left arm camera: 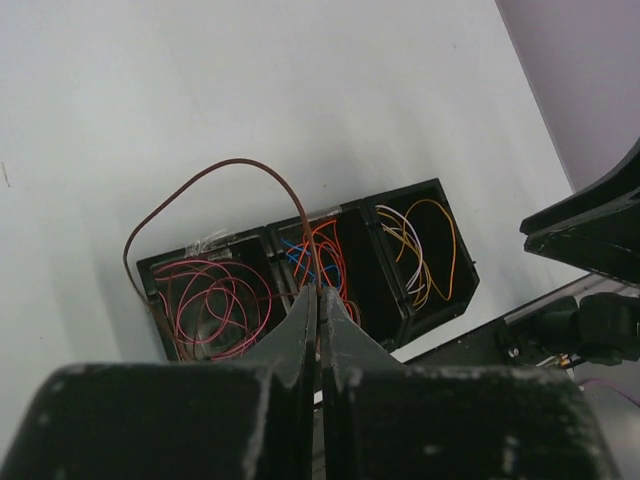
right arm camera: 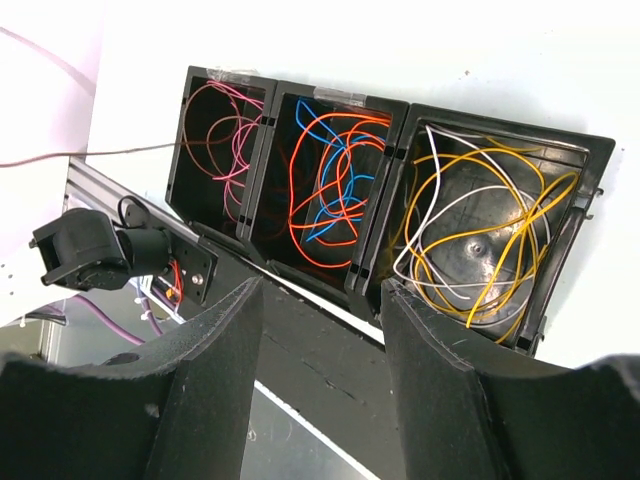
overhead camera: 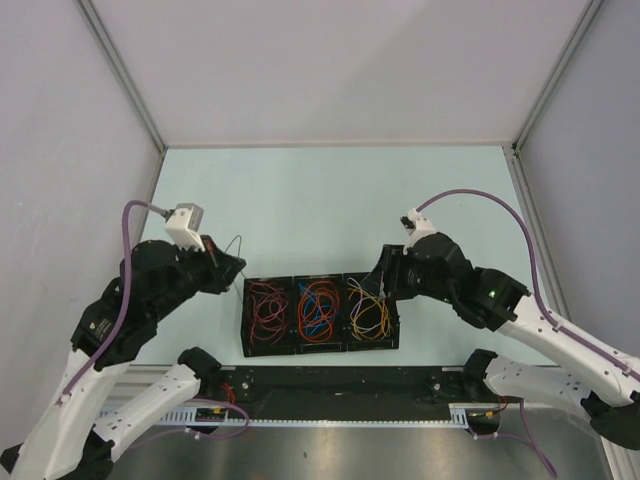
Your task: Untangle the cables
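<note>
Brown and hair-thin, one cable (left arm camera: 230, 163) was pinched between the fully closed fingers of the left gripper (left arm camera: 318, 300). From the pinch it rose in a tall arch, curved over to the left and came down at the outer left wall of the leftmost of three black bins (left arm camera: 440, 188). Its two ends pointed down towards the bins and its crown towards the far side of the table (overhead camera: 330, 190).

The other cables lay coiled in the bins, with no single long axis. Pink and red cables (left arm camera: 215, 305) filled the left bin, orange and blue cables (left arm camera: 318, 250) the middle one, and yellow and white cables (left arm camera: 420, 250) the right one. The row of bins (overhead camera: 246, 320) ran left to right along the near edge of the table, between the two arms.

The right gripper (right arm camera: 322, 290) hung just beside the right bin, with its jaws about half apart and nothing between them.

Only the left wrist view showed the whole brown arch and the pinch on it. In the top view the brown cable (overhead camera: 235, 243) was a faint thin loop just beyond the left gripper (overhead camera: 228, 268). That view alone set both arms against the row, with the right gripper (overhead camera: 385, 275) at its right end. The right wrist view looked deepest into the bins (right arm camera: 500, 125). There the yellow and white cables (right arm camera: 490, 230) showed strand by strand, beside the orange and blue cables (right arm camera: 335, 175) and the pink and red cables (right arm camera: 225, 130).
</note>
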### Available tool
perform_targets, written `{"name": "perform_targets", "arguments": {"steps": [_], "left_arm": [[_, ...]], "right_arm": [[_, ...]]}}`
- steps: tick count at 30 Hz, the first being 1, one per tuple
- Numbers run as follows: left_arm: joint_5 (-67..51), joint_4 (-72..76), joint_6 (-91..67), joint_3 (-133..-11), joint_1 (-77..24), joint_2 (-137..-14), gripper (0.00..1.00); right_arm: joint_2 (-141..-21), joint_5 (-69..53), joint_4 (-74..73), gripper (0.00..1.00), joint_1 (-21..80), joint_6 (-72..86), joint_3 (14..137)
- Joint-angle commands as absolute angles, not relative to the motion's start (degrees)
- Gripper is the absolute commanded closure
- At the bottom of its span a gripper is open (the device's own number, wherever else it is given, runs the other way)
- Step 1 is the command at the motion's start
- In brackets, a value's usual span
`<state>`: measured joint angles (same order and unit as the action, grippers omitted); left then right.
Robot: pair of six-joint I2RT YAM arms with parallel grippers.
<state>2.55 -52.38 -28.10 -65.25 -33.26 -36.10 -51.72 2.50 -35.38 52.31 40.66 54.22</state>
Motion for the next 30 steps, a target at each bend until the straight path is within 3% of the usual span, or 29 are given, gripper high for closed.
{"name": "perform_targets", "arguments": {"steps": [1,24,30], "left_arm": [[0.79,-49.04,-31.72,-61.80,-33.40,-34.63,1.00],[-0.88,-49.31,-44.38,-44.04,-34.89,-32.60,1.00],[8.07,-54.12,-49.47,-43.15,-36.39,-33.40,1.00]], "right_arm": [[-50.45,4.57,-35.68,0.45,52.82,41.84,54.14],[-50.97,4.39,-34.37,0.45,54.23,42.63,52.56],[-52.12,3.96,-33.58,0.45,54.75,42.63,52.47]]}}
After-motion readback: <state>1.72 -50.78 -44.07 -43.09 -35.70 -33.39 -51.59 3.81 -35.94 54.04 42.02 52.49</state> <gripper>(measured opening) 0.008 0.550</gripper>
